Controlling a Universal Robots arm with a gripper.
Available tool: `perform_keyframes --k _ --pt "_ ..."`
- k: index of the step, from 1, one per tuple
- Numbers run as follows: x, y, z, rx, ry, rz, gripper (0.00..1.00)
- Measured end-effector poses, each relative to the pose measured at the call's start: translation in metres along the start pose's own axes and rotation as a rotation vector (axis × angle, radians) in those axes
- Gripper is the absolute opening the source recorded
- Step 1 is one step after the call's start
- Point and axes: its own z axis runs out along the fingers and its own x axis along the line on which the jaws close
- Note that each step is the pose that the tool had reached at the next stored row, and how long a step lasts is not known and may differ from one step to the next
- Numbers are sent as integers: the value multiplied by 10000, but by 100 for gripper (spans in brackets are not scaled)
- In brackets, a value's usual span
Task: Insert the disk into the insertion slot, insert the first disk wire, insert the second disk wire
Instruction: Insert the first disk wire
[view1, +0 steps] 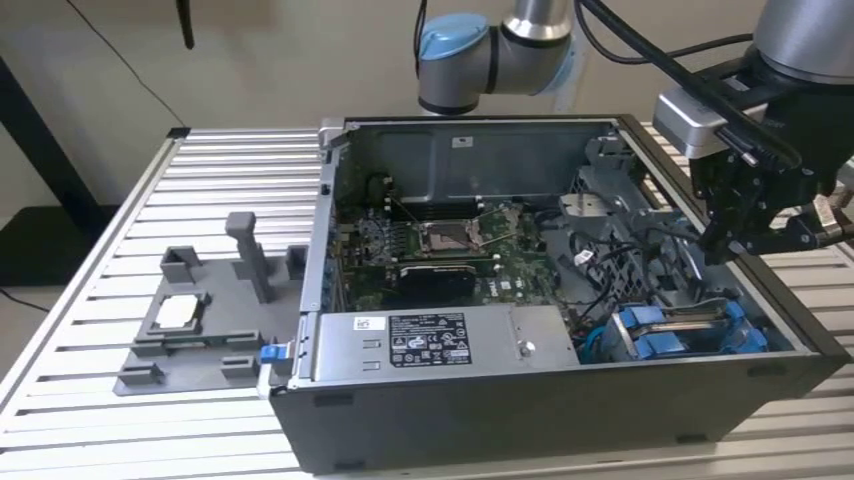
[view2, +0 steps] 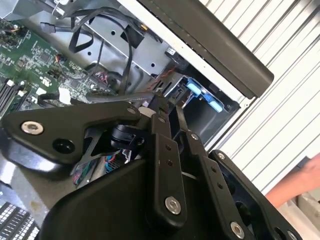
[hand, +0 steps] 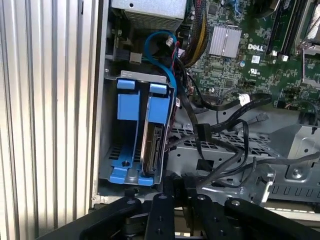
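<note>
Tool (hand: 178, 182) near disk (hand: 152, 140), seated in insertion slot (hand: 142, 76)

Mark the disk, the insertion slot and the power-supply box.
the disk (hand: 153, 145), first wrist view, silver-grey edge.
the insertion slot (hand: 140, 76), first wrist view, metal rim.
the power-supply box (view1: 427, 342), exterior view, labelled face.
</note>
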Motion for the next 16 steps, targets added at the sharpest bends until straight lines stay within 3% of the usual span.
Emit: perform_keyframes --k 4,7,8,10,13,16 --pt "0 0 0 -42 61 -12 21" --pt "-2 -2 -6 -42 60 -14 27" --pt "-7 -2 -8 -34 61 -17 34" --pt "-18 -1 -13 -22 60 -25 34" --pt "-39 0 -19 30 60 -61 34" --pt "-55 2 -22 141 63 -130 34"
